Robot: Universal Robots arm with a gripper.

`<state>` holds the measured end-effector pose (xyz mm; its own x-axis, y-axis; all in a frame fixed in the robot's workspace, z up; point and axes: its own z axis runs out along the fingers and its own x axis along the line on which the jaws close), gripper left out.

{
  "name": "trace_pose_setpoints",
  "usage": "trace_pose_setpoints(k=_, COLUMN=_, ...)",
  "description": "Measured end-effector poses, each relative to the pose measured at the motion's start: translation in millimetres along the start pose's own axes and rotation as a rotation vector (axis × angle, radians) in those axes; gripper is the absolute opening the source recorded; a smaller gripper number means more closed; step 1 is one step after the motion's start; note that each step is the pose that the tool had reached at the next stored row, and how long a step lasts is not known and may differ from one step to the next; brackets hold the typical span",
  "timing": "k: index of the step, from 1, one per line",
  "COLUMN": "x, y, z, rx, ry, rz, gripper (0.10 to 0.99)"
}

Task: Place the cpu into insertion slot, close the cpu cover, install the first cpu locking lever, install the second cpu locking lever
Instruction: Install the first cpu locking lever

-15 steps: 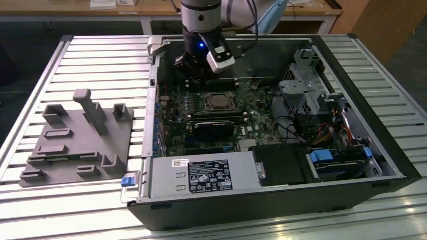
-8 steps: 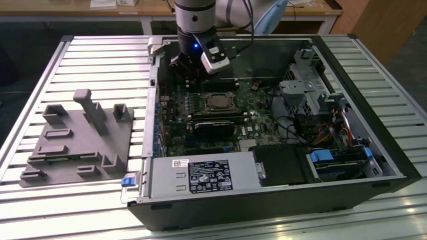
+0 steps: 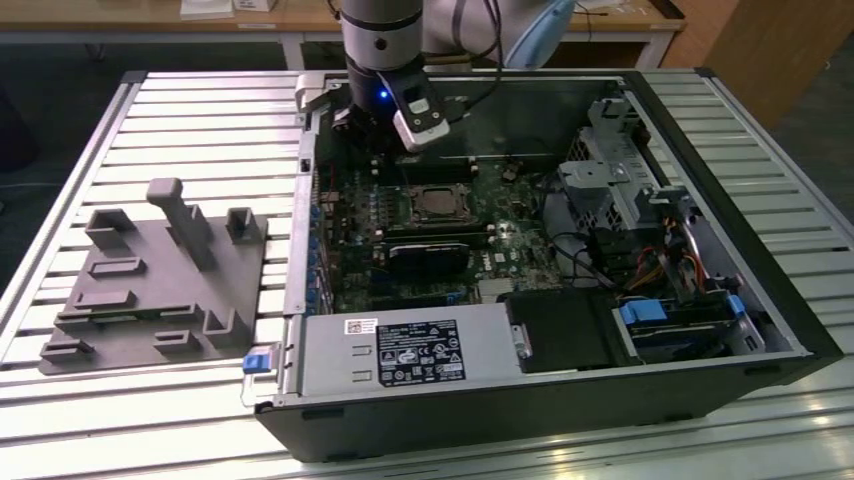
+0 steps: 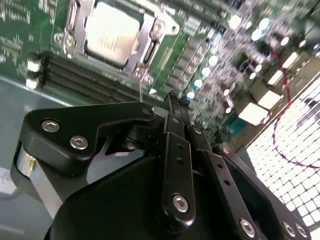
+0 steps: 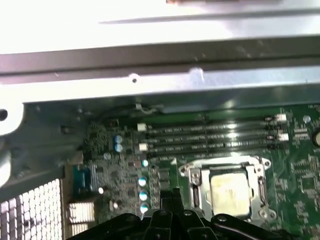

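- The gripper (image 4: 176, 100) hangs inside the black open-sided tower computer case (image 3: 534, 425), close to the far metal wall (image 5: 150, 80). Little room is left between it and that wall.
- Its black fingers (image 4: 175, 130) are pressed together with nothing between them. The tips are above the green motherboard (image 5: 295, 165), touching no part.
- The small square cpu with the pale silvery top (image 5: 230, 192) lies flat in the insertion slot (image 3: 408, 204), near the gripper but apart from it.
- The thin silvery cpu cover (image 5: 194, 186) lies as a frame around the chip, whose top shows through the cut-out.
- Long dark memory slots (image 5: 210, 136) run just beside one edge of the socket, between it and the case wall.
- In the exterior view, a black card lies across the board on the socket's near side. A drive cage and cables crowd the exterior view's right.
- The case stands on a slatted metal table (image 3: 200, 110), with a grey moulded fixture tray (image 3: 147, 300) well apart from it, on the exterior view's left.
- In the exterior view the arm's own body hides the fingertips.
- The socket's contacts are covered by the chip.
- Whether the locking levers are latched cannot be told.
- In both wrist views the gripper's black body cuts off the nearer board.
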<state>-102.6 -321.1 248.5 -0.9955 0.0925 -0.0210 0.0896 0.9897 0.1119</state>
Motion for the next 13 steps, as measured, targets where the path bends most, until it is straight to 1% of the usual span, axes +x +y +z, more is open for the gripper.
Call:
trace_pose_setpoints(k=4, x=2.4, y=-0.6, z=0.1, rx=-0.059, ry=0.0054, rz=0.002, gripper=0.106)
trace_pose_setpoints(k=8, x=3.3, y=-1.0, z=0.3, rx=-0.12, ry=0.0109, rz=0.003, gripper=0.106)
trace_pose_setpoints(k=9, x=3.3, y=-1.1, z=0.3, rx=-0.131, ry=0.0121, rz=0.003, gripper=0.106)
trace_pose_setpoints(k=11, x=3.3, y=-1.2, z=0.4, rx=-0.147, ry=0.0135, rz=0.004, gripper=0.106)
trace_pose_setpoints(k=12, x=3.3, y=-1.2, z=0.4, rx=-0.153, ry=0.014, rz=0.004, gripper=0.106)
trace_pose_setpoints(k=13, x=3.2, y=-1.2, z=0.6, rx=-0.153, ry=0.0139, rz=0.004, gripper=0.106)
